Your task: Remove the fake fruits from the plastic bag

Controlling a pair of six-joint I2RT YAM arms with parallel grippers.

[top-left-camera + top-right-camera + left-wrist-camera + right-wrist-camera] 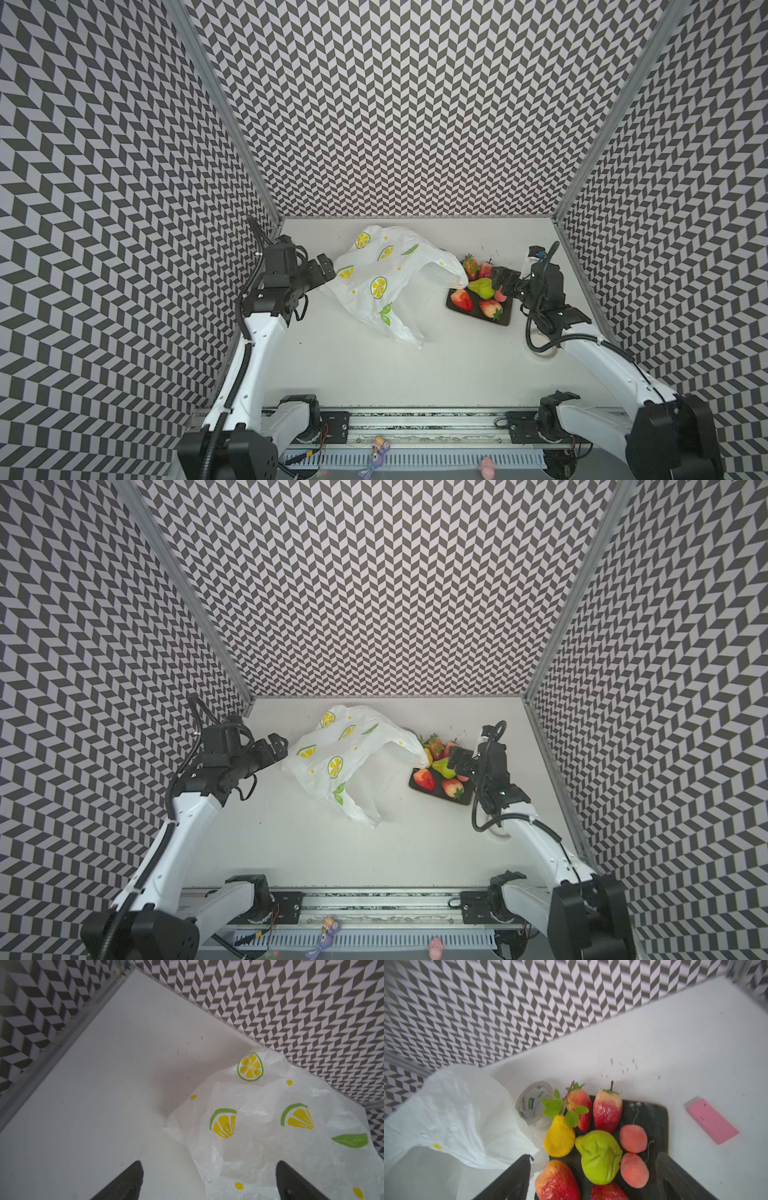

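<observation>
The plastic bag (386, 278) (345, 754), white with lemon prints, lies crumpled and flat-looking at mid-table. The fake fruits sit on a dark plate (505, 320) to its right: strawberries (607, 1111) (556, 1180), a green pear (600, 1157), a yellow fruit with leaves (559, 1138) and two peach-red round ones (633, 1138). My right gripper (593, 1155) (500, 281) hangs open over the plate with nothing held. At the bag's left edge my left gripper (209, 1163) (327, 267) stands open above the bag (270, 1136). No fruit shows through the plastic.
A tape roll (532, 1103) stands between the bag's handle (452, 1115) and the plate. A pink block (712, 1121) lies on the table beyond the plate. Patterned walls close the table at back and sides, near both arms.
</observation>
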